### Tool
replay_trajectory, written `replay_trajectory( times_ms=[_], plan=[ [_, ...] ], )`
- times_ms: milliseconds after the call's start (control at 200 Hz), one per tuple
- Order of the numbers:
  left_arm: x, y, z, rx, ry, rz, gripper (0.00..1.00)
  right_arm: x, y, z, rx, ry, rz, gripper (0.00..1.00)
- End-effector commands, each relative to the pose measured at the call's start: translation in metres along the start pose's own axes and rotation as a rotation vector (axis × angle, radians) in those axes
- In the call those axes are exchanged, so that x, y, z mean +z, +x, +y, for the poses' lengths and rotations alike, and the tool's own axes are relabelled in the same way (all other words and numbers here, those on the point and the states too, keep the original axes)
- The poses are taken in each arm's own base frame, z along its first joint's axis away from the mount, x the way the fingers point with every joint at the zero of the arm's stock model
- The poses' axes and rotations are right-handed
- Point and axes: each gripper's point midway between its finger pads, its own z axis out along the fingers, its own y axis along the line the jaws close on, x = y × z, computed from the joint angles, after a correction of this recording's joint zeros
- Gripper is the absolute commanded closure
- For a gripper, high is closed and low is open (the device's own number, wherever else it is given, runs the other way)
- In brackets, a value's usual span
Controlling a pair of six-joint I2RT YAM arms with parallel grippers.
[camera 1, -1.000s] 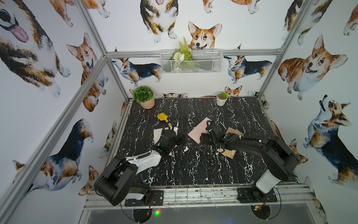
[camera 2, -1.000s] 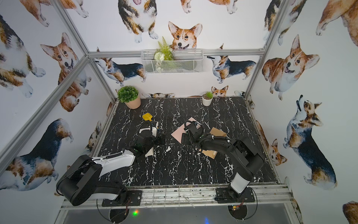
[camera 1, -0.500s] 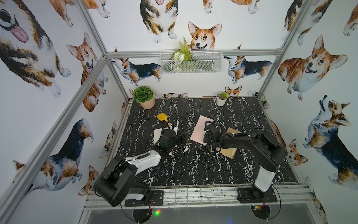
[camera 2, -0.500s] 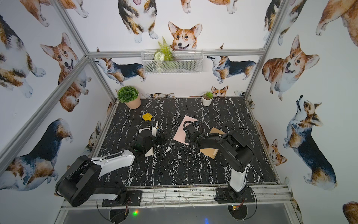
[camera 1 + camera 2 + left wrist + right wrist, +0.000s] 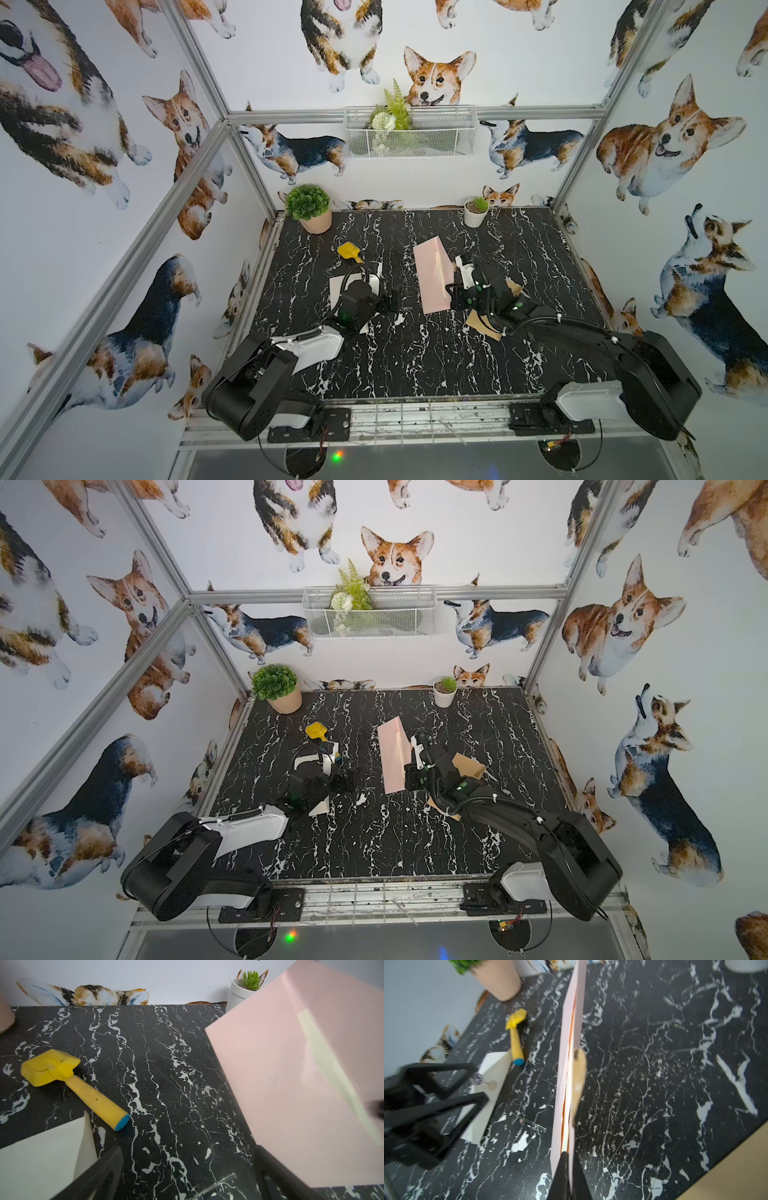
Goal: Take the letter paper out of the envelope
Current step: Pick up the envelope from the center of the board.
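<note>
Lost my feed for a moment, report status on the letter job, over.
Left gripper open, by white envelope. Right gripper shut on pink paper, held upright. Brown envelope flat under right arm.

The white walls (image 5: 519, 70) show printed corgis; an aluminium frame (image 5: 291, 117) runs along the corners. A wire basket (image 5: 440, 139) with a fern (image 5: 397, 109) hangs on the back wall. The table (image 5: 415, 361) is black marble with white veins. A bushy plant (image 5: 308, 202) and a small plant (image 5: 480, 204) stand at its far edge.
</note>
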Motion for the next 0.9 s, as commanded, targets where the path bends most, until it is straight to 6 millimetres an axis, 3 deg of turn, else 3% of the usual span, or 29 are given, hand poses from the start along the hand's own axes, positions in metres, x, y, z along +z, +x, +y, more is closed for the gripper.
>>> replay_trajectory(
  times_ms=[0,185,230,385,636,806,896],
  plan=[
    [-0.004,-0.024,-0.020,-0.106,0.167,-0.122,0.00,-0.026,-0.004,0.039,-0.131,-0.216,-0.014,1.00],
    [-0.006,-0.034,-0.026,-0.247,0.368,-0.202,0.00,-0.060,-0.012,0.060,-0.145,-0.342,-0.089,1.00],
    [-0.010,-0.041,-0.031,-0.278,0.436,-0.237,0.00,-0.063,-0.011,0.063,-0.143,-0.362,-0.089,1.00],
    [0.012,-0.028,-0.043,-0.392,0.557,-0.118,0.00,-0.064,-0.005,0.070,-0.104,-0.414,-0.064,1.00],
    [0.003,-0.025,-0.030,-0.331,0.435,-0.134,0.00,-0.064,-0.008,0.066,-0.107,-0.387,-0.078,1.00],
    [-0.015,-0.031,-0.026,-0.067,0.202,-0.070,0.00,-0.065,-0.008,0.061,-0.112,-0.360,-0.081,1.00],
    [-0.026,-0.035,-0.022,-0.055,0.179,-0.107,0.00,-0.065,-0.008,0.063,-0.109,-0.371,-0.081,1.00]
  ],
)
